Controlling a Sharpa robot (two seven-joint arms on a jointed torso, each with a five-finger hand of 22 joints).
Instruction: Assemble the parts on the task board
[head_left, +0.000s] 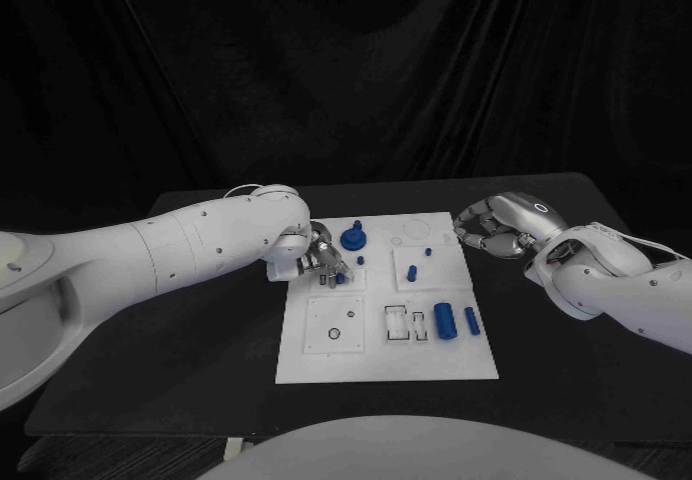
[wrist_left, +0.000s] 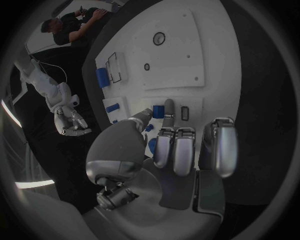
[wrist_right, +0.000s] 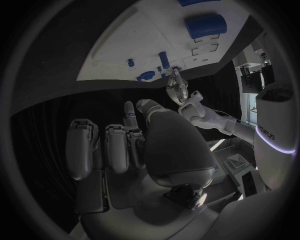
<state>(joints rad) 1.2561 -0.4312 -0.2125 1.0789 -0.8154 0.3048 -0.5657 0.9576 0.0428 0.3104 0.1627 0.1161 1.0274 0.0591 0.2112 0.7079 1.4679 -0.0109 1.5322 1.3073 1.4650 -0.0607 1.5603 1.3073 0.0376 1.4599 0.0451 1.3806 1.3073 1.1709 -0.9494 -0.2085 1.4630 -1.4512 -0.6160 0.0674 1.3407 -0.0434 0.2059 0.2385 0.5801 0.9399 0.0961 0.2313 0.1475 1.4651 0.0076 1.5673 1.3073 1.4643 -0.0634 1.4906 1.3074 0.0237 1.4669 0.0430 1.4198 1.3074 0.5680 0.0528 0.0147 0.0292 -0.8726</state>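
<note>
1. our left hand (head_left: 310, 255) is over the task board's (head_left: 378, 365) left-far part, fingertips (wrist_left: 168, 106) at a small blue part (wrist_left: 159, 112); looks pinched btwn thumb & finger, but we can't tell for sure.
2. our right hand (head_left: 498, 228) hovers off the board's far-right edge, fingers curled in, holding nothing.
3. to do this well we'd keep the part upright, line it w/ its slot, press straight down.
4. other blue parts (head_left: 446, 320) lie toward the board's right; watch the round blue one (head_left: 355, 239) just beside the left hand.
</note>
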